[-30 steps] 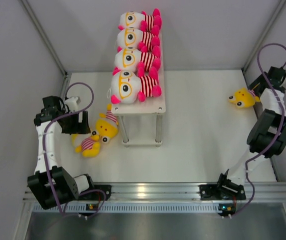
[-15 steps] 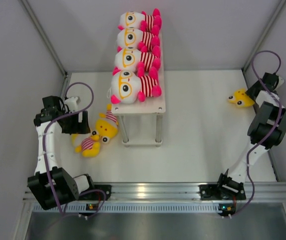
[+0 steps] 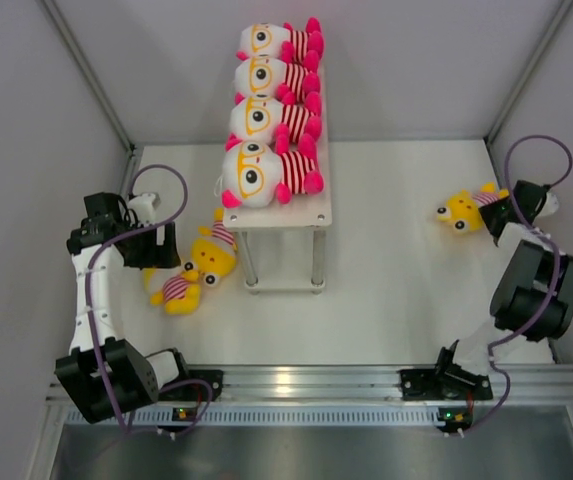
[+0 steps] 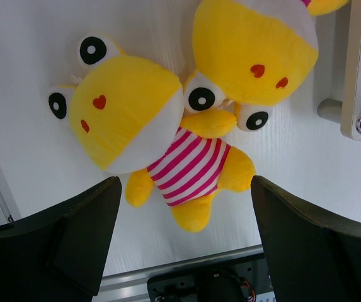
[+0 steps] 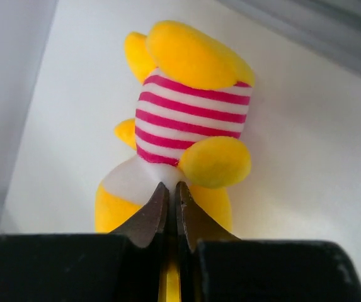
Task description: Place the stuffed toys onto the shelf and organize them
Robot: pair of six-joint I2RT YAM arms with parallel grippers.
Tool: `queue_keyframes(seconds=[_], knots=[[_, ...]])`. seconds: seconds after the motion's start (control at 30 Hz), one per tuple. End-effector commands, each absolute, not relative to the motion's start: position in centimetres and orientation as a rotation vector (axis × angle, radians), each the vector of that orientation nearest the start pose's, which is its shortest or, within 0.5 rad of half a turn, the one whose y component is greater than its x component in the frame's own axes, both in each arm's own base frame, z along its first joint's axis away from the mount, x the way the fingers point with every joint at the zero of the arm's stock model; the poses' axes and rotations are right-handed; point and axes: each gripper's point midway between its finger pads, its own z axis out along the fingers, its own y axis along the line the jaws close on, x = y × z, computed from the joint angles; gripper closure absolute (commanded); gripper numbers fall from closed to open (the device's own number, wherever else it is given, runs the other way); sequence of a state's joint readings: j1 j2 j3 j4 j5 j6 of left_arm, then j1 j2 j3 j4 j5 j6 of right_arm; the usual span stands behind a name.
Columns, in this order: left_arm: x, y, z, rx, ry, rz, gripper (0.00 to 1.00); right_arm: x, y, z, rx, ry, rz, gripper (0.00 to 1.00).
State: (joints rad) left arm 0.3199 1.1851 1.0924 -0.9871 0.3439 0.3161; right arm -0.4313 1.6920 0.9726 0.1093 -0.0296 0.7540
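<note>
Several white-headed stuffed toys (image 3: pixel 266 175) lie in a row along the top of the white shelf (image 3: pixel 318 212). Two yellow stuffed toys (image 3: pixel 211 255) (image 3: pixel 173 290) lie on the table left of the shelf legs. My left gripper (image 3: pixel 151 245) hovers open beside them; in the left wrist view its gripper (image 4: pixel 185 185) straddles the striped body of the lower toy (image 4: pixel 189 170) without touching it. At the right, my right gripper (image 3: pixel 496 212) is shut on a third yellow stuffed toy (image 3: pixel 459 208). Its tips (image 5: pixel 171 187) pinch the white fabric at the neck of this toy (image 5: pixel 193 107).
Thin metal shelf legs (image 3: pixel 316 262) stand just right of the two yellow toys; one leg shows in the left wrist view (image 4: pixel 356 113). Grey walls close in the table on both sides, and an aluminium rail (image 3: pixel 306 380) runs along the near edge.
My right gripper closed on the yellow toy near the right wall and pulled it leftward and slightly nearer. The left arm and the other toys have not moved.
</note>
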Motion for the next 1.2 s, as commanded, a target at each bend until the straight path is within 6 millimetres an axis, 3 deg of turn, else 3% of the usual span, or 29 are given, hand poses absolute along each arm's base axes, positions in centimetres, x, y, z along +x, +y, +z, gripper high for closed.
queue_keyframes(seconds=[0.0,0.07,0.1,0.17,0.2,0.23,0.27,0.3,0.47,0.5,0.57,0.6,0.7,0.93,0.97,1.03,1.13,1.17], knots=[[26.3,3.4,18.1,0.139,2.477,-0.202,0.11,45.0,-10.7,19.0,1.133,1.551,0.454,1.00],[26.2,3.3,18.1,0.143,2.475,-0.207,0.11,44.7,-8.0,19.7,1.147,1.536,0.492,1.00],[26.2,3.2,18.1,0.145,2.474,-0.214,0.11,44.7,-4.4,21.0,1.096,1.541,0.562,1.00],[26.2,3.2,18.2,0.147,2.472,-0.213,0.11,44.6,-1.2,21.8,1.107,1.510,0.645,1.00],[26.2,3.2,18.2,0.149,2.470,-0.209,0.11,44.5,1.9,22.6,1.071,1.522,0.704,1.00],[26.2,3.2,18.3,0.150,2.466,-0.208,0.11,44.5,4.1,23.2,1.062,1.519,0.754,1.00],[26.1,3.2,18.2,0.151,2.468,-0.206,0.11,44.5,5.1,23.6,1.061,1.507,0.758,1.00],[26.1,3.2,18.2,0.151,2.468,-0.206,0.11,44.3,8.2,23.7,1.022,1.535,0.805,1.00],[26.1,3.1,18.3,0.155,2.464,-0.210,0.10,45.0,15.1,25.6,0.911,1.544,0.956,1.00],[26.1,3.1,18.3,0.156,2.463,-0.211,0.10,45.3,17.1,24.6,0.888,1.586,0.983,1.00],[26.0,3.1,18.3,0.157,2.463,-0.207,0.10,45.8,19.6,25.4,0.844,1.604,1.054,1.00],[26.0,3.1,18.3,0.154,2.463,-0.206,0.10,46.0,21.2,24.2,0.834,1.642,1.065,1.00],[25.9,3.2,18.4,0.154,2.459,-0.198,0.10,45.6,24.3,23.5,0.806,1.674,1.108,1.00],[25.8,3.1,18.1,0.157,2.466,-0.204,0.10,44.6,29.4,21.6,0.781,1.726,1.168,0.99],[25.8,3.1,18.1,0.156,2.468,-0.203,0.10,44.6,30.1,20.5,0.771,1.755,1.165,0.98],[25.8,3.2,18.1,0.153,2.466,-0.196,0.10,44.2,31.8,20.2,0.740,1.789,1.211,0.93],[25.7,3.3,18.1,0.149,2.468,-0.186,0.10,43.7,32.7,18.7,0.738,1.829,1.249,0.73],[25.7,3.3,18.1,0.150,2.468,-0.190,0.10,43.6,32.8,18.6,0.732,1.836,1.249,0.61]])
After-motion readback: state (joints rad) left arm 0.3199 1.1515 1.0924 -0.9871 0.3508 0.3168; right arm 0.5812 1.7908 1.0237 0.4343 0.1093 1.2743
